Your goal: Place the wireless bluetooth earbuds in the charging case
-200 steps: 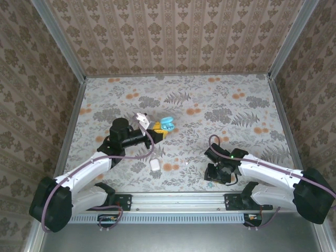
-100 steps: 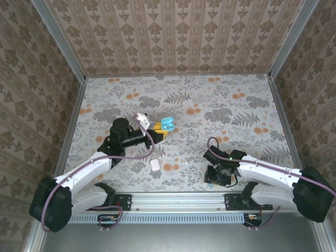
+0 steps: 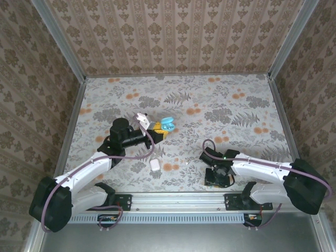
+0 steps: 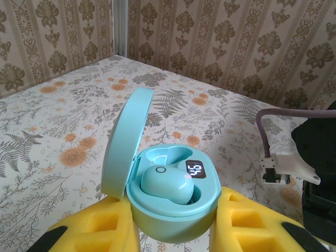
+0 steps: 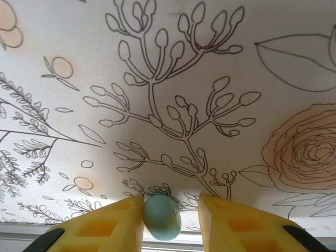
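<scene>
My left gripper (image 4: 176, 231) is shut on the teal charging case (image 4: 176, 212), its yellow pads against both sides. The lid stands open to the left. One teal earbud (image 4: 165, 185) sits in the case beside a lit display. In the top view the case (image 3: 167, 124) is held left of the table's centre. My right gripper (image 5: 170, 215) is open, low over the table near its front edge. A second teal earbud (image 5: 161, 216) lies between the fingers, touching the left pad with a gap to the right pad. The right gripper (image 3: 216, 180) points down at the near edge.
A small white case (image 3: 155, 164) lies on the flowered table between the two arms, with a tiny whitish piece (image 3: 186, 164) to its right. The metal rail (image 3: 178, 199) runs along the near edge just on the near side of the right gripper. Papered walls enclose the table.
The right gripper has shifted slightly left and toward the near edge, coming down around the teal earbud. The left arm and its case have not moved.
</scene>
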Robot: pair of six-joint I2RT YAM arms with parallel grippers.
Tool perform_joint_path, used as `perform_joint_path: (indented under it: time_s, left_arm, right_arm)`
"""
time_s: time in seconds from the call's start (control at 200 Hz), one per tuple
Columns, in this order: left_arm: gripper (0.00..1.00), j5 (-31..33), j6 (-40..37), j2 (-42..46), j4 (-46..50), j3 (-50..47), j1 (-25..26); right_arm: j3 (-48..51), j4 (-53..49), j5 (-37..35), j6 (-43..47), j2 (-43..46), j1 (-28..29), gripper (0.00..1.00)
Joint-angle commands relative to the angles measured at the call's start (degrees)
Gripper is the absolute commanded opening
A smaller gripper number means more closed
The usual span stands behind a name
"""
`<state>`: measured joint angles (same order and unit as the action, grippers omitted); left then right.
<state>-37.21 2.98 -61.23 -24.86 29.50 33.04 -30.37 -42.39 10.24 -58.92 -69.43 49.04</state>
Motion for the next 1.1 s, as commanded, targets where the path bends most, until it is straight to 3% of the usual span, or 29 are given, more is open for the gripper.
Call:
perform_joint_path:
  time_s: [0.0, 0.245, 0.58, 0.875, 1.095]
  left_arm:
    - [0.24, 0.03, -0.21, 1.66, -0.90, 1.09, 0.36]
    - [0.24, 0.03, -0.57, 1.82, -0.63, 1.16, 0.34]
    - [0.24, 0.03, -0.71, 1.92, -0.46, 1.00, 0.28]
    - [0.24, 0.10, -1.49, 2.08, 0.06, 0.49, 0.19]
    - [0.24, 2.12, -2.61, 2.30, 1.32, 1.00, -0.32]
  right_arm:
    - [-0.30, 2.14, -0.31, -0.23, -1.91, 0.63, 0.31]
    - [-2.03, 1.54, -1.16, 0.15, -1.44, 1.08, 0.19]
    - [-5.79, -1.12, -4.64, 2.32, -0.85, 0.86, 0.17]
    - [-20.19, -13.11, -10.75, 15.69, -8.42, -3.67, 0.17]
    - [-29.78, -16.32, -13.13, 27.35, -17.35, -12.17, 0.17]
